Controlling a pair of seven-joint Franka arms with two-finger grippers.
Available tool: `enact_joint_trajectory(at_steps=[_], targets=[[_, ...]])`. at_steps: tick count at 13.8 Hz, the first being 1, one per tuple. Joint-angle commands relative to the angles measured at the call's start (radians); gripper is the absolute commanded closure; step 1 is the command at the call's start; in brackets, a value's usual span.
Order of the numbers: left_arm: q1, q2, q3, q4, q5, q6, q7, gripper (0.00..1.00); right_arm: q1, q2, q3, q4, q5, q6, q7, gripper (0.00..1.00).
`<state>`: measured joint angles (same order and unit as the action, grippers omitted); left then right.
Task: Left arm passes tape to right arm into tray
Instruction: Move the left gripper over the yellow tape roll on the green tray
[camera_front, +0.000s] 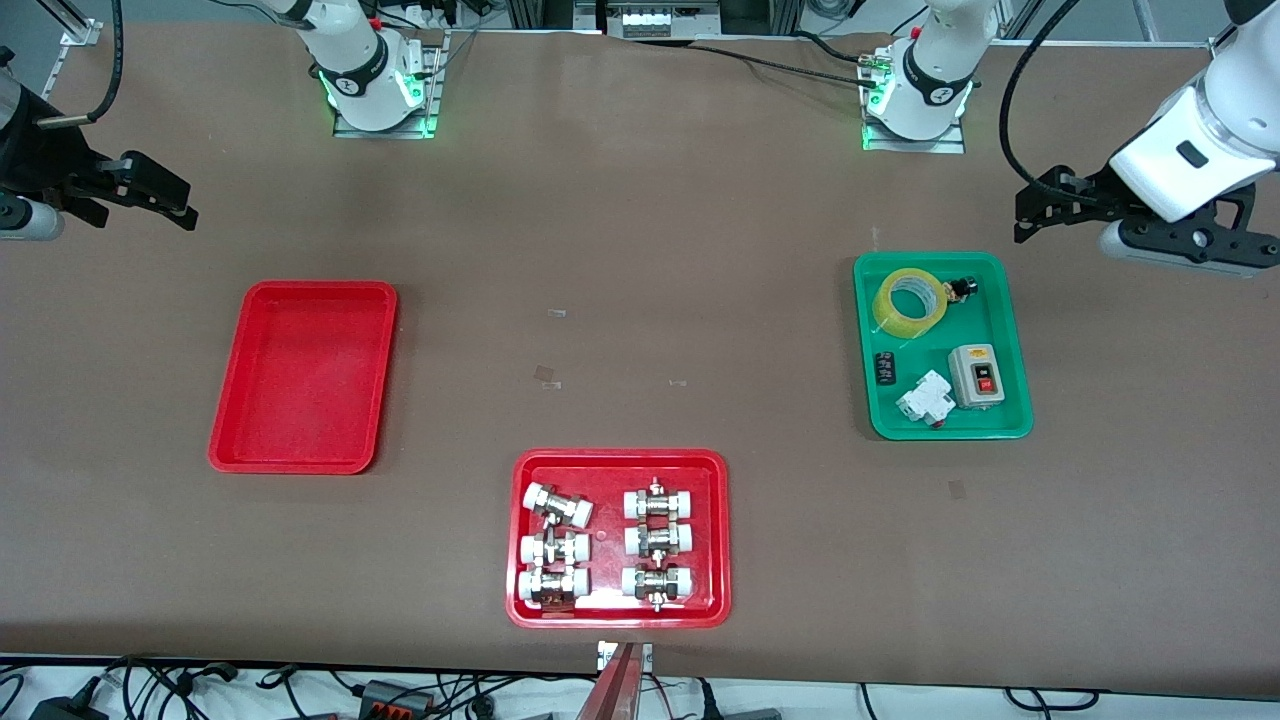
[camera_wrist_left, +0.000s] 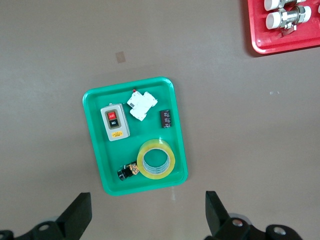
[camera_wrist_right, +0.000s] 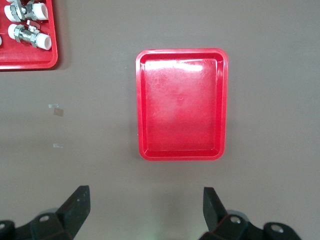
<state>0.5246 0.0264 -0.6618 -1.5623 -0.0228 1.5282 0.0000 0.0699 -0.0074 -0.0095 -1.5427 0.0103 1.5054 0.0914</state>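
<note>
The tape (camera_front: 910, 300), a translucent yellow roll, lies flat in a green tray (camera_front: 1010, 330) toward the left arm's end of the table; it also shows in the left wrist view (camera_wrist_left: 156, 159). My left gripper (camera_front: 1030, 212) is open and empty, up over bare table just off that tray; the left wrist view shows it too (camera_wrist_left: 147, 212). The plain red tray (camera_front: 300, 290) is empty toward the right arm's end and also shows in the right wrist view (camera_wrist_right: 181, 104). My right gripper (camera_front: 180, 205) is open and empty over bare table near it, as the right wrist view shows (camera_wrist_right: 145, 207).
The green tray also holds a grey switch box (camera_front: 975, 376), a white breaker (camera_front: 925, 400) and two small black parts. A red tray of white-capped metal fittings (camera_front: 618, 538) sits mid-table, nearer the front camera. Bits of tape dot the brown tabletop.
</note>
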Motion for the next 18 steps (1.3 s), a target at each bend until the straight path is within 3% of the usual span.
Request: enact_joint_trajectory(at_steps=[1,12,16,18], targets=[[0.003,0.01,-0.006,0.019,0.001,-0.01,0.003,0.0,-0.002,0.007,0.003,0.016,-0.007,-0.008,-0.006,0.0],[0.006,0.041,0.005,0.021,-0.008,-0.007,0.0,0.0,-0.001,0.009,0.006,0.018,-0.012,-0.01,-0.01,0.0],[0.011,0.223,0.01,0.016,0.03,-0.081,0.009,0.0,0.001,0.009,0.006,0.018,-0.012,-0.01,-0.01,0.0],[0.025,0.367,0.014,0.008,0.038,-0.077,0.006,0.0,-0.001,0.009,0.006,0.016,-0.012,-0.008,-0.01,0.0]])
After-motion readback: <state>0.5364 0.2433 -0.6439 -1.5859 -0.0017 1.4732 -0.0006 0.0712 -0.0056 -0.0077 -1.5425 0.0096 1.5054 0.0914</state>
